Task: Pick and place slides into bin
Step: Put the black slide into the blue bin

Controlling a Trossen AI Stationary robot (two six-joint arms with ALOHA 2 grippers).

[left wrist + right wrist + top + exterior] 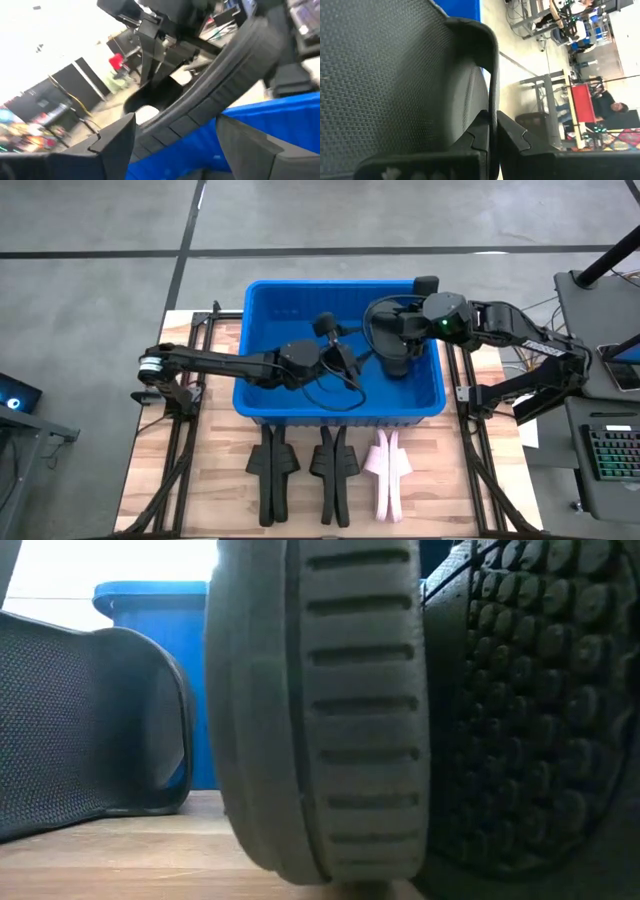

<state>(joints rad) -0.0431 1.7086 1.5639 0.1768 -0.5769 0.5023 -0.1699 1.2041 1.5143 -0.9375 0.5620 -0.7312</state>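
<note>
A black slide [392,355] hangs over the blue bin [270,300], and my right gripper [403,328] is shut on it from the right. My left gripper [345,362] reaches over the bin from the left and is open. In the left wrist view its fingers [117,132] stand wide apart just short of that slide's ribbed sole [215,85]. Two pairs of black slides [272,470] [333,470] and a pale pink pair [390,470] stand on their sides on the table in front of the bin. The low view shows a black sole [320,710] close up. My right gripper pinches the rim of the black slide's broad strap [493,95] between its two fingers. The fingers come from the table's right side, slanting down. The slide is lifted clear above the bin's floor.
The bin fills the middle of the wooden table [200,480], and both arms are over it. The row of slides stands between the bin's near wall [340,415] and the table's front edge. A desk with a keyboard [610,455] stands to the right.
</note>
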